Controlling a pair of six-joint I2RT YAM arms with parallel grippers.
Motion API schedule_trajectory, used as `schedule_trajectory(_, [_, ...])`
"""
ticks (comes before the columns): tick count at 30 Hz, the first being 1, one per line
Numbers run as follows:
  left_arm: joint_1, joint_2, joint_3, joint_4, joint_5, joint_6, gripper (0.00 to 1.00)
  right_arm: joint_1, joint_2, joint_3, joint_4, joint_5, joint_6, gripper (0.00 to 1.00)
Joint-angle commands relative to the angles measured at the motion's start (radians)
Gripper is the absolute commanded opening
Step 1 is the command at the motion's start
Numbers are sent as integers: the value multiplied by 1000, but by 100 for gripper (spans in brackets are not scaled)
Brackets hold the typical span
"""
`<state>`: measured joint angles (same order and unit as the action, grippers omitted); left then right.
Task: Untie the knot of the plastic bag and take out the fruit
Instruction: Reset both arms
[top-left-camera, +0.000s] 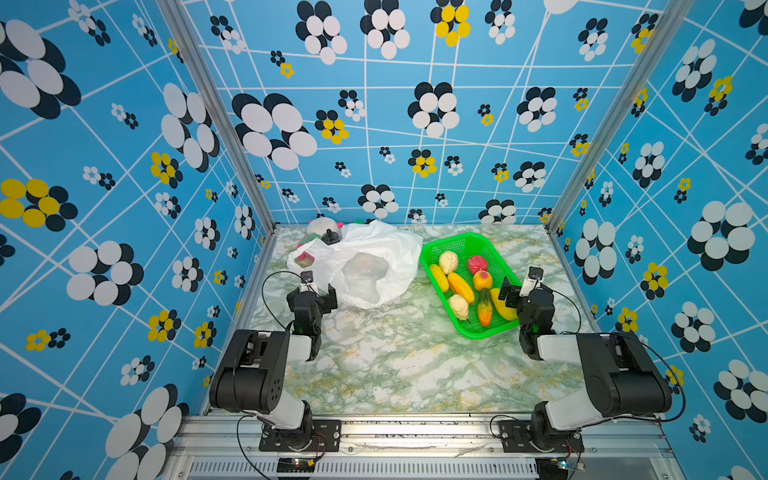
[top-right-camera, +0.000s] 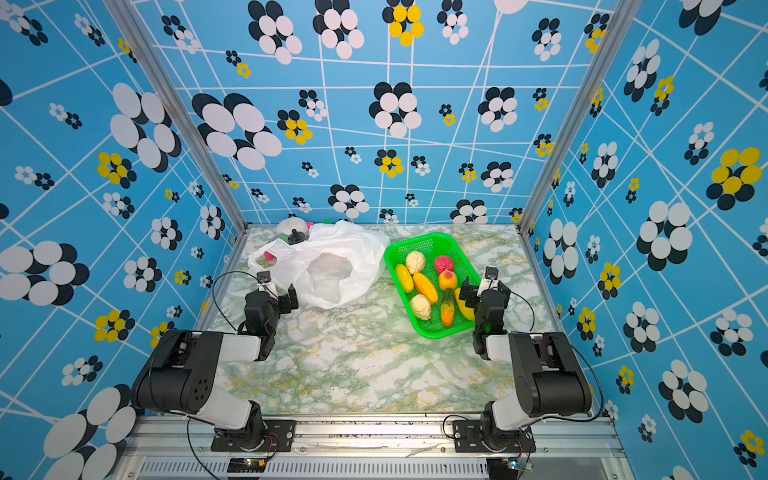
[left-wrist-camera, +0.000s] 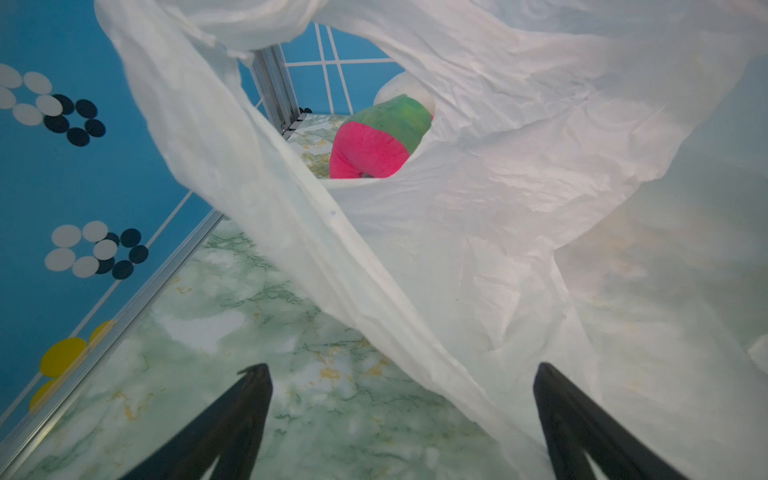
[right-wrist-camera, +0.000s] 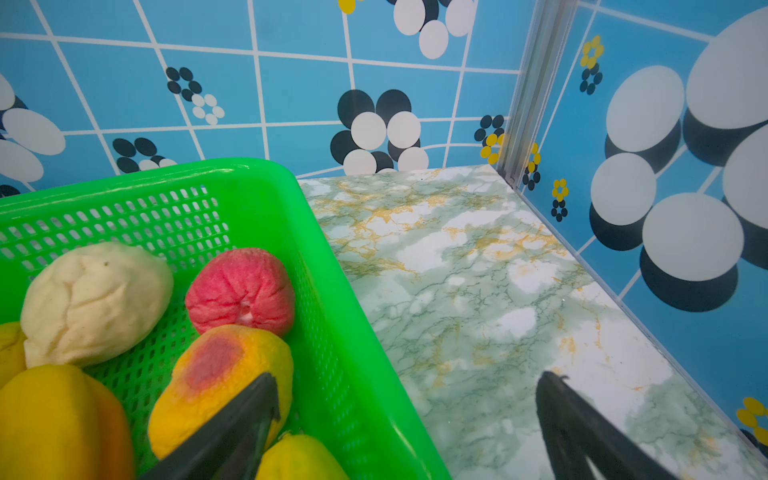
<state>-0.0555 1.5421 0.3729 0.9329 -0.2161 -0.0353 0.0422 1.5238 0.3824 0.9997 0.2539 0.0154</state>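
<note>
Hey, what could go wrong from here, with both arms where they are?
The bag drapes against the open left gripper, so pulling back may snag and drag it. The open right gripper straddles the basket wall, just above an orange fruit. A sideways move might shove the basket or knock that fruit.

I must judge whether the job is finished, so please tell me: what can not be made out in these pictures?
- Inside the plastic bag: both top views show only a faint shape through the film; fruit or not, unclear.
- Banana: partly covered by the right pincer in both top views.
- White plush toy: mostly behind the bag in the left wrist view.
</note>
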Motion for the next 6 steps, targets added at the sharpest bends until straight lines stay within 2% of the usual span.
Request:
schedule_trajectory(1, [-4,8,-7,22,7,11,99,-3,22,5,-105,-78,-7,99])
schedule_trajectory(6, [-1,7,-7,20,12,9,99,-2,18,-2,-92,-81,-8,99])
